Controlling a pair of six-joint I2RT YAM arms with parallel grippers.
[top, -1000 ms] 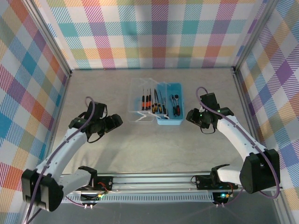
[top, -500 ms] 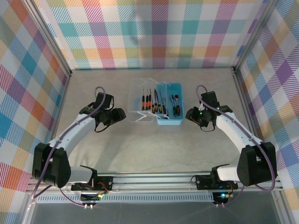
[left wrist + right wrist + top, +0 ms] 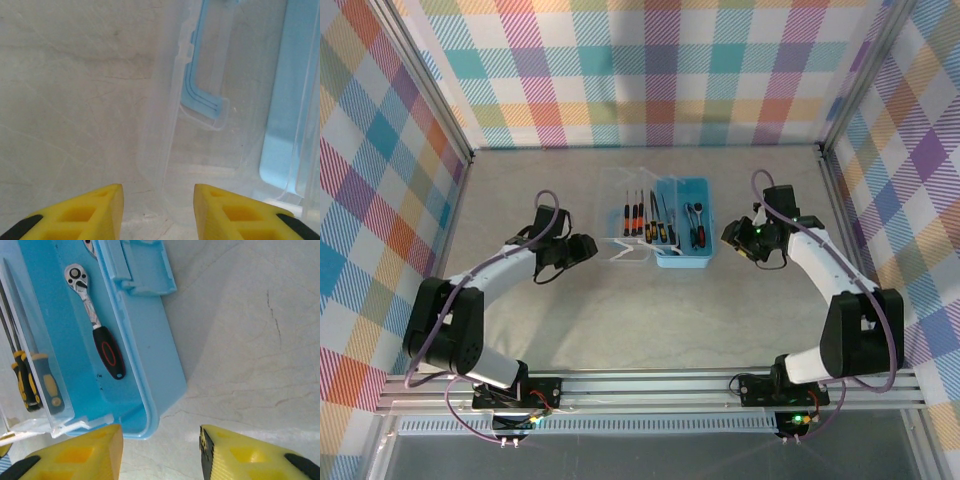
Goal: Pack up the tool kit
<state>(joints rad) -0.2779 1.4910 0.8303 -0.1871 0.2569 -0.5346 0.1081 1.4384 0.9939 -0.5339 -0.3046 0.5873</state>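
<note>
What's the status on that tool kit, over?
Left tool open at clear lid edge. Right tool open at blue case corner. Both empty. Case open, ratchet and screwdrivers inside; nothing blocking.

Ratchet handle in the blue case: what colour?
Black ratchet handle with a red oval outline; clearest in right wrist view.

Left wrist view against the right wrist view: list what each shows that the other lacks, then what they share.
Left wrist: the clear lid lying open on the table, with a light-blue handle seen through it. Right wrist: a ratchet and black-yellow screwdrivers inside the blue case. Both: part of the blue case, the pale table, and yellow jaws standing apart.
</note>
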